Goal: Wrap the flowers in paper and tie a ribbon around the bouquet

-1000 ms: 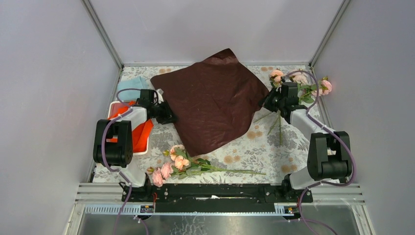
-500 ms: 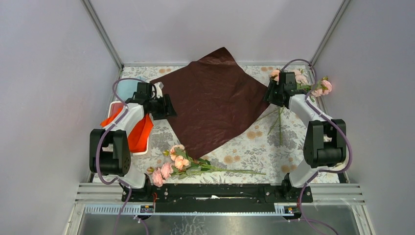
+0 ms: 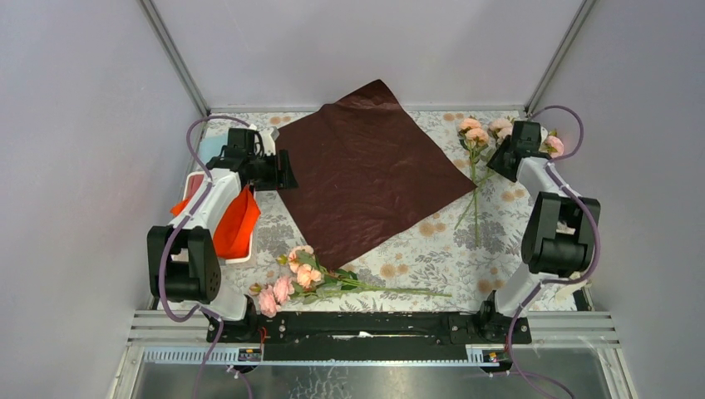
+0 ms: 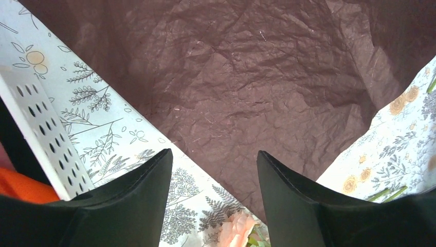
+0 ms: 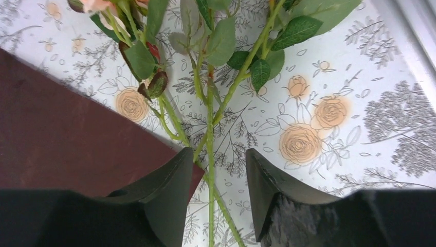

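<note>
The workspace is enclosed by plain grey walls [image 3: 83, 125] on three sides. The table is covered by a tablecloth [image 3: 432, 249] printed with pale flowers and ferns. The paper [image 3: 366, 170], dark red and creased, is spread flat as a diamond in the middle, its far corner reaching the foot of the back wall.

A white perforated tray [image 3: 239, 259] is set at the left edge with an orange cloth [image 3: 237, 224] in it; both are partly hidden by the left arm, and a light blue cloth [image 3: 212, 148] behind them is mostly covered.

One bunch of flowers [image 3: 303, 278] is laid near the front edge, just beside the paper's near corner. A second bunch [image 3: 482, 137] is laid at the far right, its stems just past the paper's right corner; its blooms are cut off in the right wrist view.

The left gripper [image 4: 213, 154] is held released above the paper's left edge, nothing between its jaws. The right gripper [image 5: 218, 152] is likewise released, a stem seen through the gap, ungripped.
</note>
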Motion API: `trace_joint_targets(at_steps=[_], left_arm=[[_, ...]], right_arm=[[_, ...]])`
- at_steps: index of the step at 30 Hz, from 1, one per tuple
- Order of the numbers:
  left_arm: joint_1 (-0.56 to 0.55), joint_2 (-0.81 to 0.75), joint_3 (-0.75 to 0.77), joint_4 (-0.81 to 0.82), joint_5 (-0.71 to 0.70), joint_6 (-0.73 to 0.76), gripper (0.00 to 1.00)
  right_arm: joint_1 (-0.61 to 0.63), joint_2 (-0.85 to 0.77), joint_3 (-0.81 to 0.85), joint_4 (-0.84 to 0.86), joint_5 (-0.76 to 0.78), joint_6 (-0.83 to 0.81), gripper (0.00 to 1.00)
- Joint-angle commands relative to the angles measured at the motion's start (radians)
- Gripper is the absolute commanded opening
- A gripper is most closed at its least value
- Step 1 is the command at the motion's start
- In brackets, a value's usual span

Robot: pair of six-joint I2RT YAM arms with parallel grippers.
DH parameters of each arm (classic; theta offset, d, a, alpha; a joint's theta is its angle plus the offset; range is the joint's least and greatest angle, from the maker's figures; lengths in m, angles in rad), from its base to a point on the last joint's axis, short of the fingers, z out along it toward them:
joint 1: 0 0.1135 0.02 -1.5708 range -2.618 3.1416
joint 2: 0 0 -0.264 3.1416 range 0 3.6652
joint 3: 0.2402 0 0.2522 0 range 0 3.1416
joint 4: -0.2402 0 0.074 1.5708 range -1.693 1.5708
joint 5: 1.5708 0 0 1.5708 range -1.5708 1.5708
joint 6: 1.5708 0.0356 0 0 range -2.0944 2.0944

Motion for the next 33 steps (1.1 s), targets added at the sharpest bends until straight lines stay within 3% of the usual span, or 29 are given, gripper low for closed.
trace_joint_targets(at_steps=[1, 17, 22, 24, 28, 33], left_arm=[[0.0, -0.029, 0.015, 0.003, -0.028, 0.061, 0.68], [0.001, -0.007, 0.014, 0.017, -0.039, 0.074, 0.68], [0.001, 0.005, 0.029, 0.007, -0.043, 0.079, 0.68], [0.001, 0.007, 0.04, -0.002, -0.045, 0.075, 0.68], [0.001, -0.004, 0.043, -0.003, -0.039, 0.067, 0.68], [0.0, -0.03, 0.032, -0.003, -0.043, 0.095, 0.69]], right_arm=[[0.013, 0.085, 0.087, 0.017, 0.013, 0.0, 0.48], [0.001, 0.423, 0.388, -0.087, 0.042, -0.031, 0.42], [0.0, 0.443, 0.375, -0.064, 0.059, -0.059, 0.41], [-0.005, 0.462, 0.393, -0.081, 0.039, -0.062, 0.35], [-0.008, 0.442, 0.422, -0.083, 0.053, -0.09, 0.03], [-0.01, 0.26, 0.49, -0.107, 0.167, -0.193, 0.0]])
